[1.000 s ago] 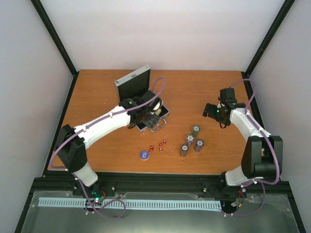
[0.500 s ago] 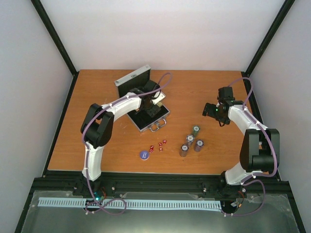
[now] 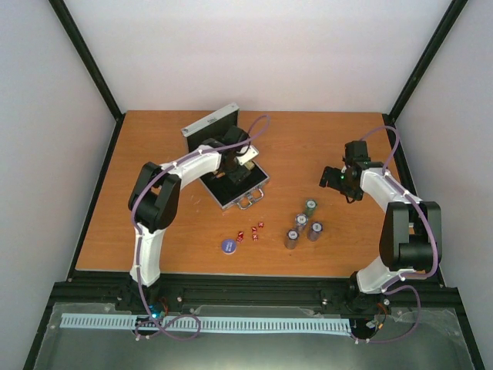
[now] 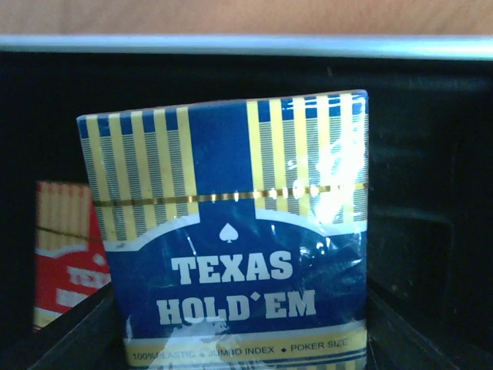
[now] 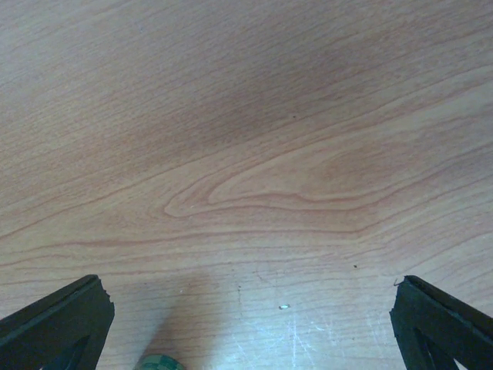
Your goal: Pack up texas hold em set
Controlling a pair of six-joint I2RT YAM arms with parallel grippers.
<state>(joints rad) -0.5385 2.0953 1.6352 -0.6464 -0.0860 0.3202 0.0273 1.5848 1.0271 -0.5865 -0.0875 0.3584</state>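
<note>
The small silver case (image 3: 212, 129) lies open at the table's back left, lid up, black base (image 3: 245, 192) toward the front. My left gripper (image 3: 237, 167) hangs over that base. In the left wrist view the blue-yellow card box (image 4: 231, 231) stands upright right in front of the camera inside the black lining (image 4: 431, 154), gripped at its lower end; my fingers show at both sides. The red card box (image 4: 69, 262) lies behind it on the left. Grey chip stacks (image 3: 302, 222), red dice (image 3: 253, 231) and the blue disc (image 3: 228, 245) sit on the table. My right gripper (image 3: 333, 177) (image 5: 250, 324) is open over bare wood.
The case's silver rim (image 4: 246, 45) runs across the top of the left wrist view. A green-checked chip stack top (image 5: 159, 362) peeks in at the bottom of the right wrist view. Black frame posts stand at the table's back corners.
The left arm has moved its elbow toward the table's back right while its gripper stayed over the case, shifting slightly toward the lid. The right gripper has barely moved.
</note>
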